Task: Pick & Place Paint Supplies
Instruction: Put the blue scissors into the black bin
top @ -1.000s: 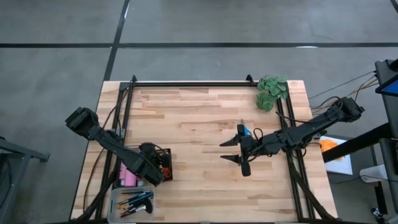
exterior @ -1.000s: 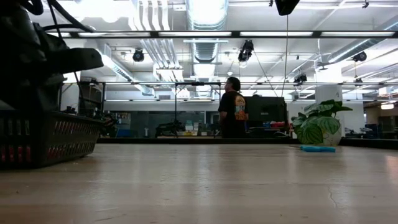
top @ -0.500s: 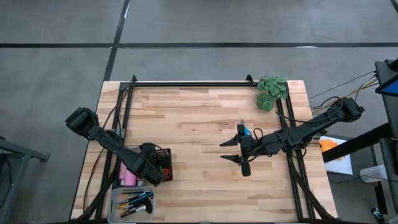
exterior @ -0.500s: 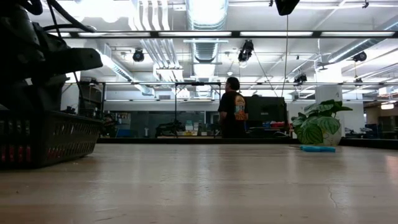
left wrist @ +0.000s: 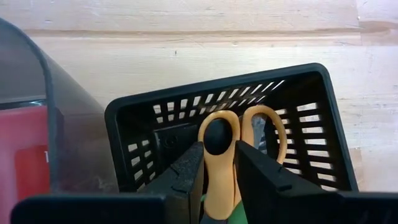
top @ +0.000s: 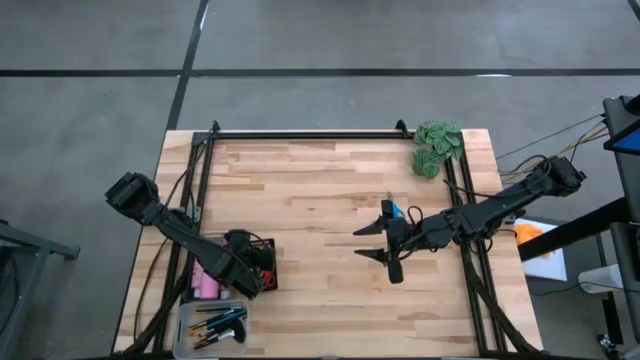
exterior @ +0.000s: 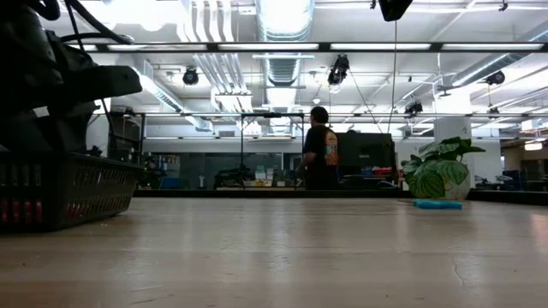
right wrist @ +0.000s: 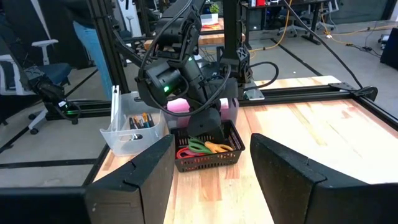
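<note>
Left gripper (left wrist: 214,177) over black slotted plastic basket (left wrist: 311,93) at table's near left, fingers narrowly parted around orange-handled scissors (left wrist: 222,140), seen from its wrist, right gripper (top: 372,242) mid-table, fingers wide, blue-handled item (top: 394,210) beside it.

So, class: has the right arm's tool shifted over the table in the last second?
No. In the high view the right tool hangs at the same spot beside the blue scissors, no nearer the green leafy clump.

Two dark jointed arms, black cables, dark wedge-shaped fingers (right wrist: 143,180)
</note>
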Action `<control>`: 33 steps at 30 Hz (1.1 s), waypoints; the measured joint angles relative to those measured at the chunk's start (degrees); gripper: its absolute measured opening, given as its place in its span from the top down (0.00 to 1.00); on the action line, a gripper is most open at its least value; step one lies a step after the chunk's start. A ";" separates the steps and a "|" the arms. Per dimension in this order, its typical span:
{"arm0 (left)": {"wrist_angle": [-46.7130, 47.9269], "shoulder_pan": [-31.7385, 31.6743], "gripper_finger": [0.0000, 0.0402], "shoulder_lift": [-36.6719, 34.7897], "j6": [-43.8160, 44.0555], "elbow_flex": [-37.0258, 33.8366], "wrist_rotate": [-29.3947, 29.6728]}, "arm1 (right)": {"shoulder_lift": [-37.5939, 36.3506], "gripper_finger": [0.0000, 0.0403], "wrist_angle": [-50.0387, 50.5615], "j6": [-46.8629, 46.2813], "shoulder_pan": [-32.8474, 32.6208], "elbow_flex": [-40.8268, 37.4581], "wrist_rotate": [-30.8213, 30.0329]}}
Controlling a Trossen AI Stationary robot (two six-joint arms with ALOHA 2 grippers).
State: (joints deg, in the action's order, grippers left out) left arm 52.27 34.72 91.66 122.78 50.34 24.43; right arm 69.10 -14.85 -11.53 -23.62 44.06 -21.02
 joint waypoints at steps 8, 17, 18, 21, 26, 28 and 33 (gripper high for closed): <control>0.54 0.00 0.77 -0.78 -9.78 5.66 6.57 | 0.00 0.48 0.00 0.00 0.00 -0.01 0.00; -1.73 -0.61 0.77 -1.61 -27.48 11.12 22.56 | 0.00 0.48 0.02 0.00 0.00 -0.03 0.00; -4.57 -1.20 0.77 -2.10 -32.01 11.12 23.53 | 0.00 0.48 0.01 0.00 0.00 -0.03 0.00; -15.02 -3.33 0.77 -3.48 -48.20 10.59 24.42 | -0.01 0.48 0.00 0.00 0.00 -0.03 0.00; -33.43 -9.38 0.77 -6.71 -70.29 6.62 18.63 | 0.00 0.48 -0.09 0.00 0.00 -0.03 0.00; -42.24 -13.03 0.77 -7.80 -78.93 3.70 13.39 | 0.00 0.48 -0.09 0.00 0.00 -0.03 0.00; -71.08 -22.90 0.77 -9.62 -99.05 -6.62 -8.61 | -0.02 0.48 -0.11 0.00 0.00 -0.03 0.00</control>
State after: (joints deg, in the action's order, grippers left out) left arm -18.81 11.81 82.04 23.74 43.72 15.82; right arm 69.08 -14.96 -11.53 -23.62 44.03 -21.02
